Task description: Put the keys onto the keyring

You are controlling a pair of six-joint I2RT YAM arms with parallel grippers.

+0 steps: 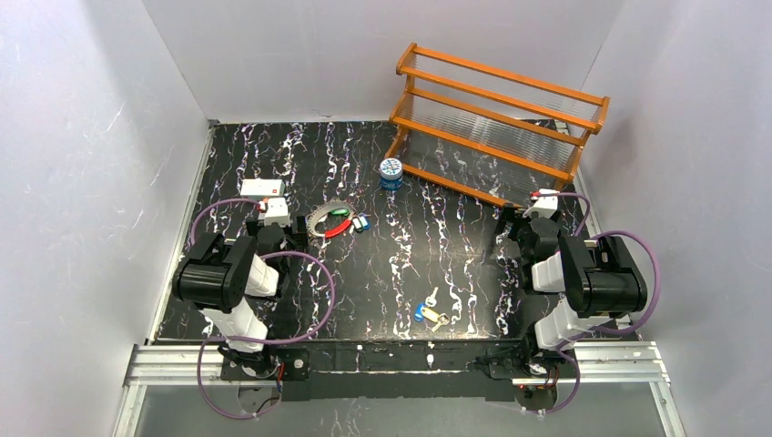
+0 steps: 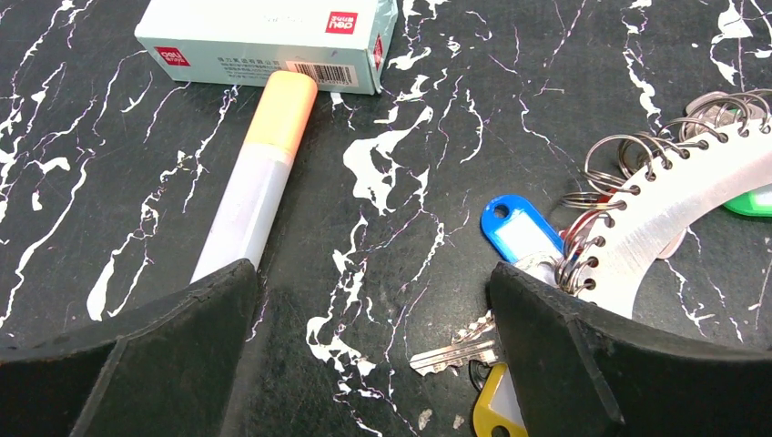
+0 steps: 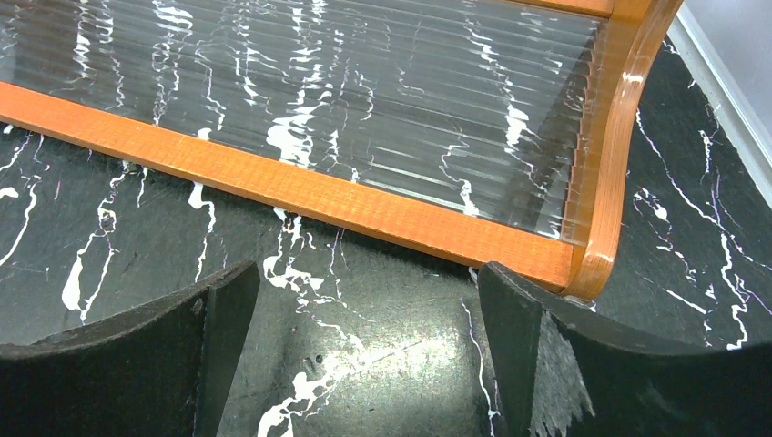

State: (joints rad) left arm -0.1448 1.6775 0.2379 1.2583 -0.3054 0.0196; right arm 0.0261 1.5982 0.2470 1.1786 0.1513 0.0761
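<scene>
Tabletop [image 1: 401, 264], keyring [image 2: 674, 205], seemingly loose keys [image 1: 430, 315]

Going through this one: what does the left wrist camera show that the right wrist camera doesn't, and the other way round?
Left wrist only: the keyring with small split rings along its rim, a silver key, a blue tag, a yellow tag, a green tag, a marker with an orange cap, and a pale box.
Right wrist only: the orange rack with its clear ribbed shelf.
Both: the black marbled table; the left gripper and right gripper are each open, with nothing between the fingers.
</scene>
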